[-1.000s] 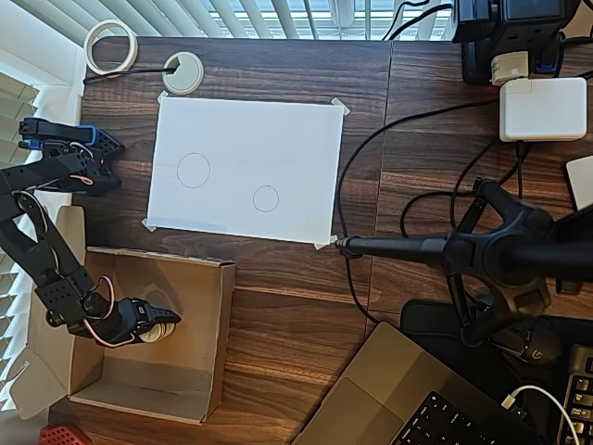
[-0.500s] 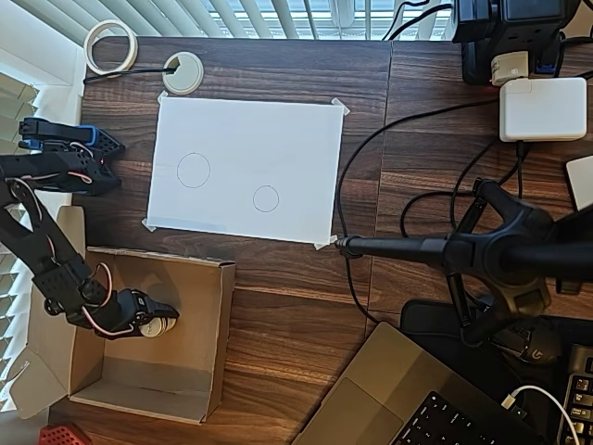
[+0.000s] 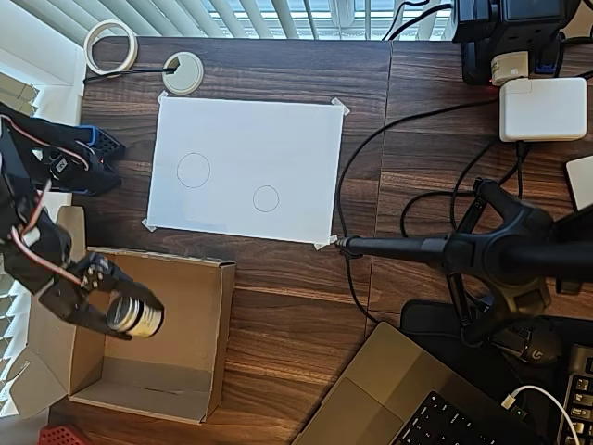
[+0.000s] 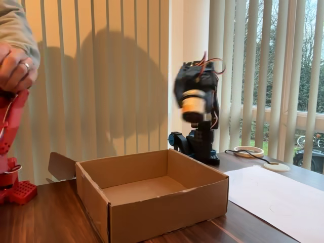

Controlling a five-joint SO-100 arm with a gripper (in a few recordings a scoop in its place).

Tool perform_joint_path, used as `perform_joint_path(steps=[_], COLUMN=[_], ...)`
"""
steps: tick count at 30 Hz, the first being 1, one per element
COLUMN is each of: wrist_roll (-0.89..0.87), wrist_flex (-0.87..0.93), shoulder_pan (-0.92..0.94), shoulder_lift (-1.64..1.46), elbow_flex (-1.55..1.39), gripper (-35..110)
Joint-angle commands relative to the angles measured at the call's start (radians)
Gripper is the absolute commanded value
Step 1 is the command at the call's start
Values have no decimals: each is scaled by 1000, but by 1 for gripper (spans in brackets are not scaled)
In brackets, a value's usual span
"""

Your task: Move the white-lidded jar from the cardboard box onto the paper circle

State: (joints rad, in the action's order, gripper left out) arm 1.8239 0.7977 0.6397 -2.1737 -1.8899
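My gripper (image 3: 126,311) is shut on the white-lidded jar (image 3: 139,321), whose shiny sides show between the black fingers. In the fixed view the gripper (image 4: 194,109) holds the jar (image 4: 193,105) high in the air, well above the cardboard box (image 4: 167,205). Seen from overhead, the jar hangs over the left part of the open cardboard box (image 3: 215,324). The paper circle (image 3: 266,198) is the smaller outline on the white taped sheet (image 3: 278,139), up and to the right of the box, and nothing lies on it.
A larger drawn circle (image 3: 194,170) lies left of the small one. Behind the sheet are a white grommet ring (image 3: 182,72) and a tape roll (image 3: 111,46). Cables and a black stand (image 3: 463,250) cross the right side above a laptop (image 3: 398,399). The arm's base (image 3: 88,158) stands left of the sheet.
The gripper has risen with the jar from the box floor to well above the box. In the overhead view the jar looks larger and has shifted slightly left.
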Motion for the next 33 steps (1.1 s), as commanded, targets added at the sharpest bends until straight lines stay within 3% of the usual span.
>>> perform_joint_path(steps=[1, 4, 8, 21, 33], wrist_roll=[-32, -80, -114, -89, -87], wrist_flex=[230, 390, 426, -84, -198], shoulder_pan=[-236, -393, -528, -531, -494], shoulder_lift=[-141, -120, -34, 512, 729], elbow_flex=[26, 8, -64, -26, 97], gripper=[6, 6, 5, 5, 5])
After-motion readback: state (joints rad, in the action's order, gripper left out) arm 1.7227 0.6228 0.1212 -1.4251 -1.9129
